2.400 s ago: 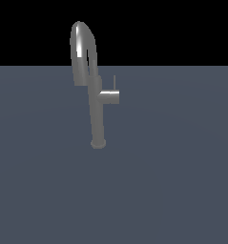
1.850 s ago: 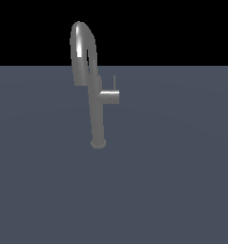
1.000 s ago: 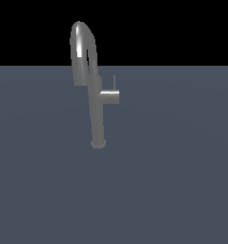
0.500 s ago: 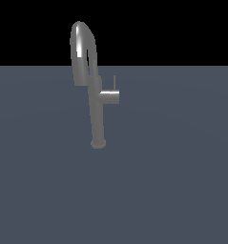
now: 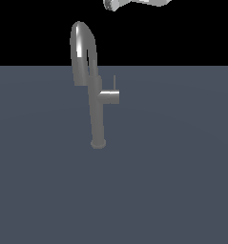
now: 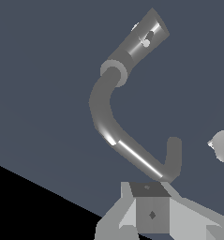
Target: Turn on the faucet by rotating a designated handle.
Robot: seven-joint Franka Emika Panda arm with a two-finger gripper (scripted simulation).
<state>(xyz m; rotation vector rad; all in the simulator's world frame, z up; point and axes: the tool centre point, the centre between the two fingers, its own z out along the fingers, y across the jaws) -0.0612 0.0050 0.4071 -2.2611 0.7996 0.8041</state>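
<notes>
The faucet [image 5: 92,102] stands upright on the flat grey surface, a slim metal gooseneck with a high arched spout [image 5: 81,43] and a small round base. The handle [image 5: 110,97] is a short cylinder stub jutting from the stem toward the exterior view's right, with a thin pin standing up from it. A white-grey part of my arm [image 5: 134,4] shows at the top edge, above and right of the spout. In the wrist view I look down on the spout [image 6: 113,133] and the handle [image 6: 144,37]. My gripper [image 6: 152,213] hangs above them, touching nothing; its jaws are not readable.
The faucet stands on a plain blue-grey surface [image 5: 172,181] that fills the lower part of the exterior view, with black background behind it. A pale rounded robot part [image 6: 222,145] shows at the edge of the wrist view.
A piece of my arm has come into the top of the exterior view; earlier frames showed none. The faucet and handle have not moved.
</notes>
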